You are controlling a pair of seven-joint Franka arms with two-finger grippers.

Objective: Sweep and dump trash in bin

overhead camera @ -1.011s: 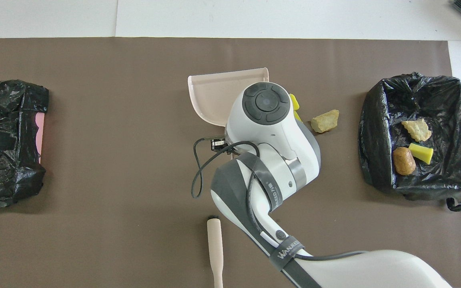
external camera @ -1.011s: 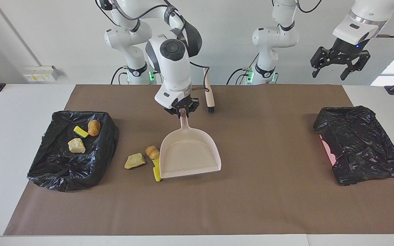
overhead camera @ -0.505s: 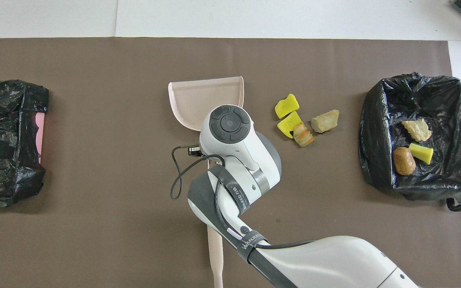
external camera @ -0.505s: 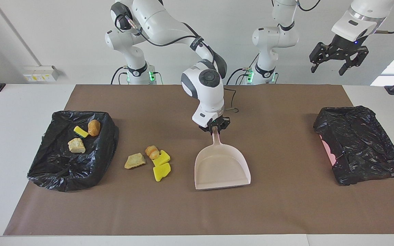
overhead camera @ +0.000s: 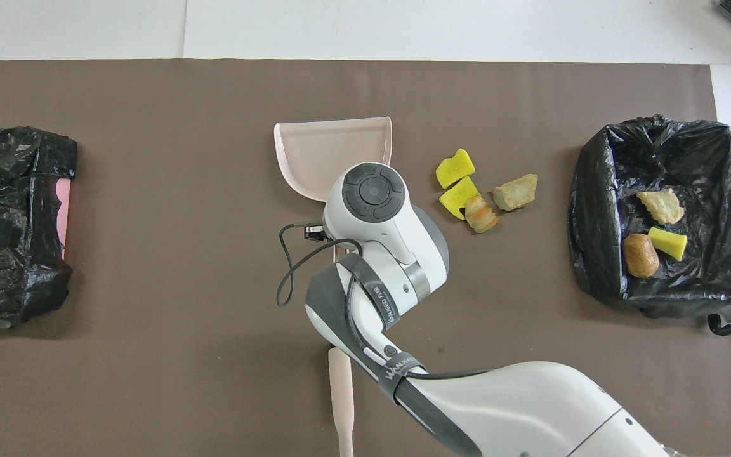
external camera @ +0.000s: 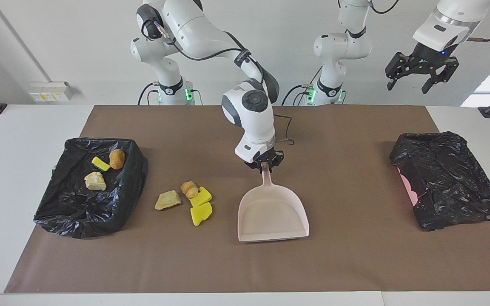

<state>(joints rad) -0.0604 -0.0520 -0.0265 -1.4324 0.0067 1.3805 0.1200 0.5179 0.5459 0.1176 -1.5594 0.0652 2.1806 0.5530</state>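
Overhead only: a brush handle (overhead camera: 341,397) by the robots' edge. Trash scraps (external camera: 190,199) sit beside the dustpan (external camera: 273,214), toward the bin (external camera: 89,187). Right gripper (external camera: 264,163), angled down, clamps the dustpan's handle; left gripper (external camera: 420,70) hangs released, waiting.

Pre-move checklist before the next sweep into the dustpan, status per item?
1. Right gripper shut on dustpan handle: ok.
2. Dustpan empty, on the mat: ok.
3. Four loose scraps lie apart from the dustpan, toward the right arm's end: ok.
4. Brush in hand: not ok, it lies on the mat nearer the robots.
5. Left gripper open, waiting raised above the table: ok.
6. Open bin beside the scraps, three pieces inside: ok.
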